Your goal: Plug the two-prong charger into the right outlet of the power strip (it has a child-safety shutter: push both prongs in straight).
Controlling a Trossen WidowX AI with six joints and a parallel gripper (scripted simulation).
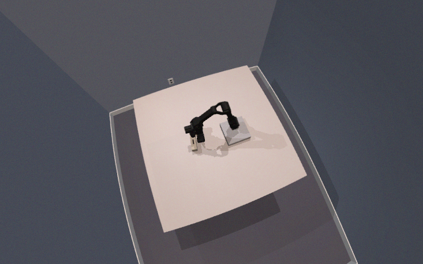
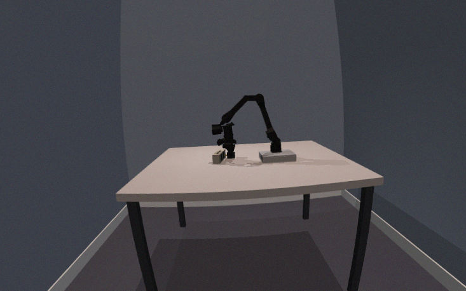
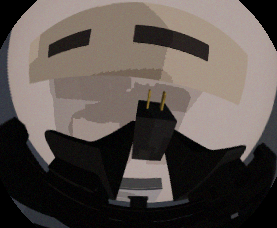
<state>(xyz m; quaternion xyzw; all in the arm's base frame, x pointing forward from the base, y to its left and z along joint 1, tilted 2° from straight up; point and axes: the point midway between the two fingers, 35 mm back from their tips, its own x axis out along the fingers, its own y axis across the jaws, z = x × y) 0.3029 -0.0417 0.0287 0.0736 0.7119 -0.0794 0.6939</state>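
Observation:
My gripper [image 1: 201, 137] [image 2: 231, 154] [image 3: 149, 126] points down and is shut on the black charger [image 3: 154, 131]. In the wrist view, two parallel gold prongs [image 3: 163, 101] stick out from the charger towards the power strip. The beige power strip [image 1: 194, 147] [image 2: 216, 157] [image 3: 111, 57] stands on the table beside the gripper, with two dark slots in its top in the wrist view. The prong tips look short of the strip, below the left half of the right slot [image 3: 172, 41]. The outlet holes on the strip's near side are not visible in the wrist view.
The arm's grey base plate [image 1: 239, 136] [image 2: 278, 157] lies on the table [image 1: 219, 184] [image 2: 248, 180], to the right of the strip in the top and exterior views. A wall outlet [image 1: 170, 80] is beyond the table's far edge.

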